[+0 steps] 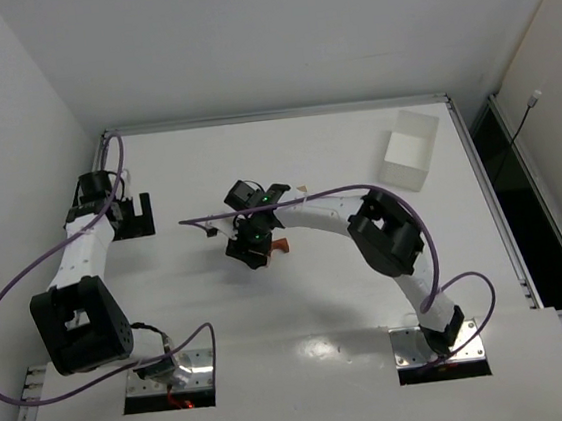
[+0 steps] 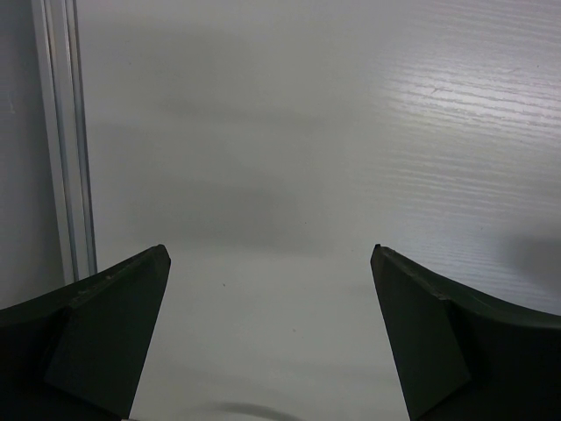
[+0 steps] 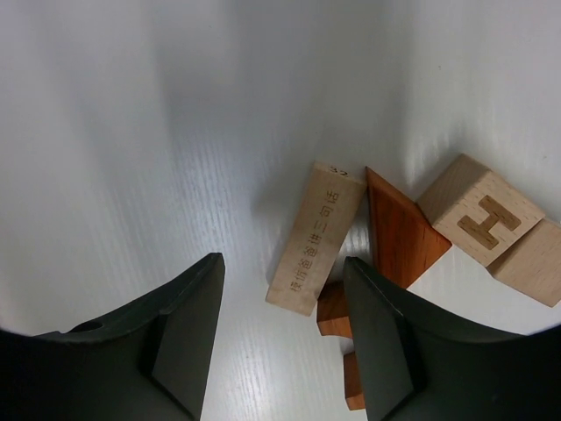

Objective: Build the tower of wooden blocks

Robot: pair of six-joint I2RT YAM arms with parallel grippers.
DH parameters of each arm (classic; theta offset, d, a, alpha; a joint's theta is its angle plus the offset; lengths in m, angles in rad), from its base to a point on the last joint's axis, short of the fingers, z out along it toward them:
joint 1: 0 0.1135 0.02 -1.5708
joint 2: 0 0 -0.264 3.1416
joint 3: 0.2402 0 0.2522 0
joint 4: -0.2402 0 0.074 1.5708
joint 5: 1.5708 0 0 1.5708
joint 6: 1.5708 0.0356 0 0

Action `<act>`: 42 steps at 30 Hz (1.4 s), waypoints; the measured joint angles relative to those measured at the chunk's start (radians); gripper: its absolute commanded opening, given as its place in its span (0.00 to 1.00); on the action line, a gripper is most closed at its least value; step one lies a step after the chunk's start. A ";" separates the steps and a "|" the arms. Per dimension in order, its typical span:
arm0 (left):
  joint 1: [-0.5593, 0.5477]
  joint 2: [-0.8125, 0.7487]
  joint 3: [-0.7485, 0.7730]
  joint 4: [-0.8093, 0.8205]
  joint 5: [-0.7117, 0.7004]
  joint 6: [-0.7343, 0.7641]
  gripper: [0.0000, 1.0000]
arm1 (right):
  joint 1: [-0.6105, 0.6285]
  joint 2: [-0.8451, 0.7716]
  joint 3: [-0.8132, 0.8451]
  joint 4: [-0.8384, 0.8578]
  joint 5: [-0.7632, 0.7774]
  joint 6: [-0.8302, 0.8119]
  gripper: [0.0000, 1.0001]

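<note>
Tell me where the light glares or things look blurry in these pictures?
Right wrist: a bright glare streak on the table, yet the engraved pale block and H cube are sharp; left wrist: sheen at upper right, the fingers dark, near featureless; top external: even light, faint shadows, blocks too small to read.

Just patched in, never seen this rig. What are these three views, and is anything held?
Two robot arms are bolted to a white table. The wide picture looks down from above; the other two come from cameras on each wrist. The left gripper is open over bare table. The right gripper is open above small wooden blocks: a lettered pale block, an orange wedge, an H cube. A white tray sits far right. Nothing is held.
</note>
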 measured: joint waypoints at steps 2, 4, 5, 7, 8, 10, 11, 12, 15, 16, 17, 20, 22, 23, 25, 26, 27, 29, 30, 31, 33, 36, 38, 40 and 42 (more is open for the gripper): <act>0.002 0.000 0.000 0.000 -0.003 0.002 0.99 | 0.000 0.006 0.000 0.000 0.010 0.001 0.54; 0.002 0.000 0.000 0.000 -0.004 0.003 0.99 | 0.000 0.015 0.002 0.001 0.019 0.002 0.54; 0.002 0.000 0.000 0.000 -0.005 0.003 0.99 | 0.000 0.019 0.002 0.002 0.023 0.003 0.54; 0.002 0.000 0.000 0.000 -0.005 0.003 0.99 | 0.000 0.026 0.002 0.002 0.036 0.002 0.54; 0.002 0.000 0.000 0.000 -0.006 0.004 0.99 | 0.000 0.030 0.002 0.005 0.039 0.002 0.54; 0.002 0.000 0.000 0.000 -0.006 0.006 0.99 | 0.000 0.035 -0.001 0.010 0.048 0.002 0.54; 0.002 0.000 0.000 0.000 -0.006 0.006 0.99 | 0.000 0.035 -0.004 0.014 0.052 0.002 0.54; 0.002 0.000 0.000 0.000 -0.006 0.006 0.99 | 0.000 0.035 -0.006 0.017 0.056 0.002 0.54; 0.002 0.000 0.000 0.000 -0.006 0.006 0.99 | 0.000 0.037 -0.011 0.027 0.068 0.002 0.54; 0.002 0.000 0.000 0.000 -0.006 0.006 0.99 | 0.000 0.037 -0.012 0.029 0.072 0.002 0.54; 0.002 0.000 0.000 0.000 -0.006 0.006 0.99 | 0.000 0.038 -0.012 0.030 0.079 0.002 0.54; 0.002 0.000 0.000 0.000 -0.006 0.006 0.99 | 0.000 0.049 -0.012 0.044 0.090 0.002 0.52; 0.002 0.000 0.000 0.000 -0.006 0.006 0.99 | 0.000 0.053 -0.012 0.052 0.094 0.003 0.50; 0.002 0.000 0.000 0.000 -0.006 0.006 0.99 | 0.000 0.054 -0.012 0.055 0.099 0.003 0.47; 0.002 0.000 0.000 0.000 -0.010 0.006 0.99 | 0.000 0.054 -0.012 0.058 0.109 0.003 0.43; 0.002 0.000 0.000 0.000 -0.010 0.006 0.99 | 0.000 0.054 -0.012 0.060 0.112 0.004 0.35; 0.002 0.000 0.000 0.000 -0.010 0.006 0.99 | 0.002 0.055 -0.012 0.061 0.115 0.005 0.27; 0.002 0.000 0.000 0.000 -0.010 0.006 0.99 | 0.005 0.056 -0.012 0.067 0.124 0.008 0.00; 0.002 0.000 0.000 0.001 -0.010 0.006 0.99 | 0.006 0.056 -0.012 0.069 0.132 0.008 0.00; 0.002 0.000 0.000 0.001 -0.010 0.006 0.99 | 0.008 0.056 -0.012 0.073 0.138 0.012 0.00; 0.002 0.002 0.000 0.002 -0.010 0.006 0.99 | 0.014 0.055 -0.013 0.074 0.147 0.019 0.00; 0.002 0.003 0.000 0.002 -0.010 0.006 0.99 | 0.024 0.050 -0.021 0.080 0.164 0.038 0.00; 0.002 0.003 0.000 0.002 -0.010 0.007 0.99 | 0.029 0.040 -0.029 0.071 0.161 0.060 0.00; 0.002 0.003 0.000 0.004 -0.010 0.008 0.99 | 0.034 0.024 -0.031 0.051 0.150 0.085 0.00; 0.002 0.003 0.000 0.008 -0.009 0.009 0.99 | 0.040 -0.011 -0.030 0.033 0.139 0.120 0.00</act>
